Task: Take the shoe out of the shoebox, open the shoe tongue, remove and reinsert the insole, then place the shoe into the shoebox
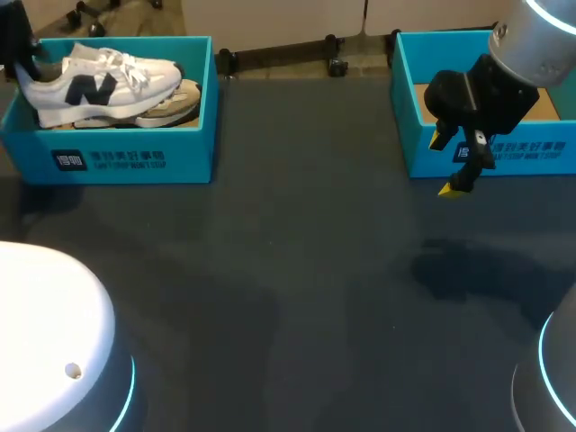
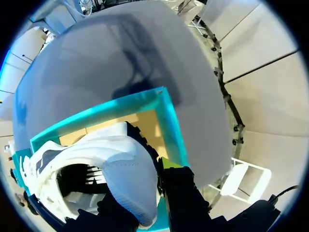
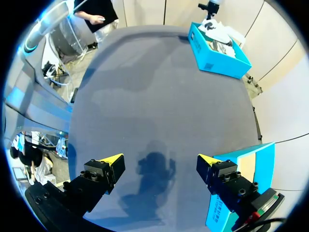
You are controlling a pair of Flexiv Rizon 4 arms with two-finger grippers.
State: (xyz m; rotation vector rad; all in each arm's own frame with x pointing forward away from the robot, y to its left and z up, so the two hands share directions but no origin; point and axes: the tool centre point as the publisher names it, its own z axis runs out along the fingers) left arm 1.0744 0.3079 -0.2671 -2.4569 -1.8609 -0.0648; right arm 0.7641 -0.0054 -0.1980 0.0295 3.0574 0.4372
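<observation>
2 teal shoeboxes are seen on a dark table (image 1: 288, 270). In the left shoebox (image 1: 135, 157), a white shoe (image 1: 99, 85) with a dark side mark is tilted, its toe resting on a second, beige shoe (image 1: 175, 108) lying under it. The left gripper (image 1: 16, 49) is seen at the white shoe's heel, at the box's outer end. The right arm (image 1: 531, 45) is brought in from the upper right corner. The right gripper (image 1: 445, 165) is held above the table just in front of the right shoebox (image 1: 504, 153), its 2 yellow tips apart with nothing between them.
</observation>
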